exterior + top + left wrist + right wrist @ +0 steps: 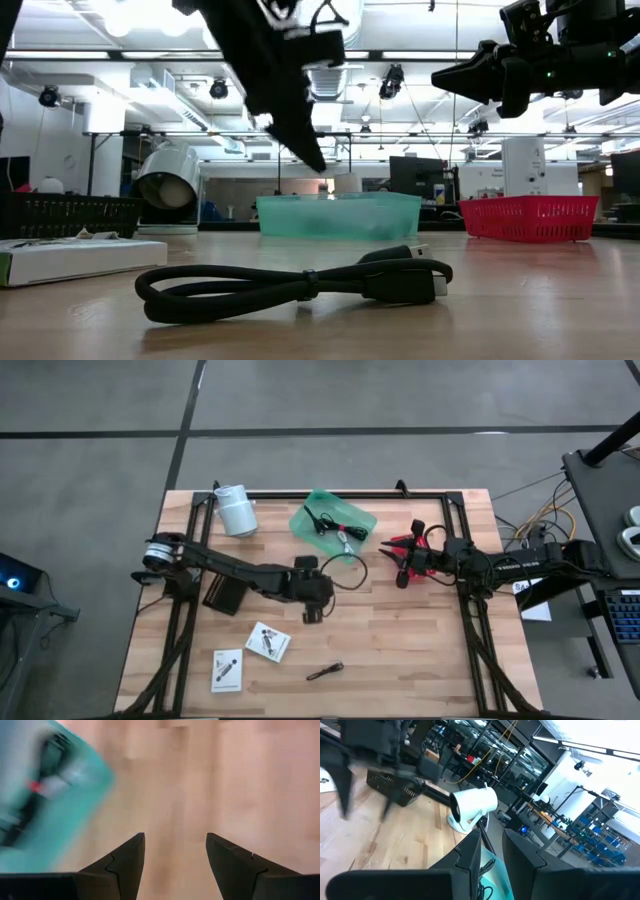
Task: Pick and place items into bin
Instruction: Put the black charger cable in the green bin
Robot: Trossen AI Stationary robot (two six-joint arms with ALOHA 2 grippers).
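The teal bin [333, 523] sits on the table's far middle, with a thin black cable [322, 520] and small silver and red bits [345, 535] inside. On the near part of the table lie a short black cable [325, 672] and two white packets [268, 642] [227, 670]. My left gripper [175, 845] hangs open over bare wood just near of the bin [55, 815], holding nothing. My right gripper [492, 851] hovers above the red basket [410, 545], right of the bin. Its fingers are open by a narrow gap with nothing between them.
A white cylinder [236, 510] lies at the far left of the table, and a black slotted basket sits under the left arm. The red slotted basket [530, 218] stands right of the bin [338, 215]. Black frame rails run along the table's edges. The near right of the table is bare wood.
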